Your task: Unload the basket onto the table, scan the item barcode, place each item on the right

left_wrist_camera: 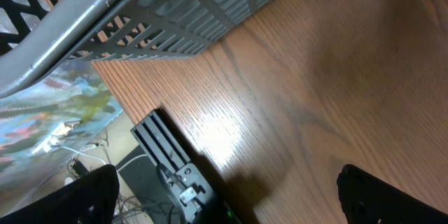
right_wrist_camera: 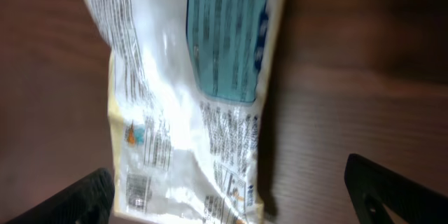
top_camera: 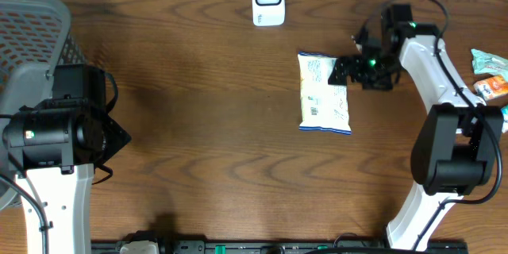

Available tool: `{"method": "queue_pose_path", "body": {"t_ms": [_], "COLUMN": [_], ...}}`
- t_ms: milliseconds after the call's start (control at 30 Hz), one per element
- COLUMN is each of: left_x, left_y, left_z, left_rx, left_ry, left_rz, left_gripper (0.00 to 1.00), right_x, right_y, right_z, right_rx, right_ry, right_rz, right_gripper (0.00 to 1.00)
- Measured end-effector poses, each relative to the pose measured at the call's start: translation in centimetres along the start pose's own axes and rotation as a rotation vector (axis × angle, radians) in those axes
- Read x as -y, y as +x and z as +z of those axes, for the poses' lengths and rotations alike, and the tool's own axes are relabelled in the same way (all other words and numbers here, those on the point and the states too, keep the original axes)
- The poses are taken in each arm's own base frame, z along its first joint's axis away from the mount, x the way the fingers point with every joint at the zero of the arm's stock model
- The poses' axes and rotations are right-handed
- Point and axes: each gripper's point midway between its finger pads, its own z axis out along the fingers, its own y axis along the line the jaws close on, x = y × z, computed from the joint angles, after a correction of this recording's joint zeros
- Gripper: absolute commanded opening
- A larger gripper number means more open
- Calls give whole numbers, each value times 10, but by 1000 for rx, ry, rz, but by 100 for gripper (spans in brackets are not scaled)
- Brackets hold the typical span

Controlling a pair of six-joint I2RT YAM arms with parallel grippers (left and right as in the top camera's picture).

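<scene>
First, at the near edge of the bench (top_camera: 206,182), a dark brown board with bold swirling grain and a soft sheen, the two arms rise on smooth white links with rounded black joints. The left arm (top_camera: 55,139) sits at the near left corner, led by a black barrel-shaped joint. The left end effector (left_wrist_camera: 234,197) is spread wide and holds nothing, its dull black fingers sitting at the two lower corners of the wrist view.

Further in, right of centre, the packet (top_camera: 324,93) lies flat on the bench. It is a glossy, crinkled plastic pillow, white with a cream border, with a blue band at its near end, fine dark print and a teal panel. The right end effector (top_camera: 341,70) hovers at the packet's far right corner, fingers spread well apart and pinching nothing.

At the right edge lie a green wrapper (top_camera: 486,59) and an orange wrapper (top_camera: 494,87), close together.

On the far left stands a grey plastic basket (top_camera: 40,40) with lattice walls, just behind the left arm.

Farthest off, at the back edge, the scanner (top_camera: 268,0) is a white rounded rectangle with a dark window, well apart from the packet.
</scene>
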Motion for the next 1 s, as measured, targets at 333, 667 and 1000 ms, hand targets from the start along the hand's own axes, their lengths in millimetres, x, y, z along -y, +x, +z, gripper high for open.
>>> {"method": "queue_pose_path", "body": {"t_ms": [333,667,1000], "left_x": [0,0,0], "left_y": [0,0,0], "left_z": [0,0,0], "left_rx": [0,0,0], "left_ry": [0,0,0], "left_rz": [0,0,0], "left_gripper": [97,98,98], "right_x": [-16,-37,-40], "right_y": [18,17,-19], "right_z": [49,58,2], "right_rx": [44,47,86], "right_ry": [-225,-280,68], "right_rz": [-32,10,-22], "right_gripper": [56,1,2]}}
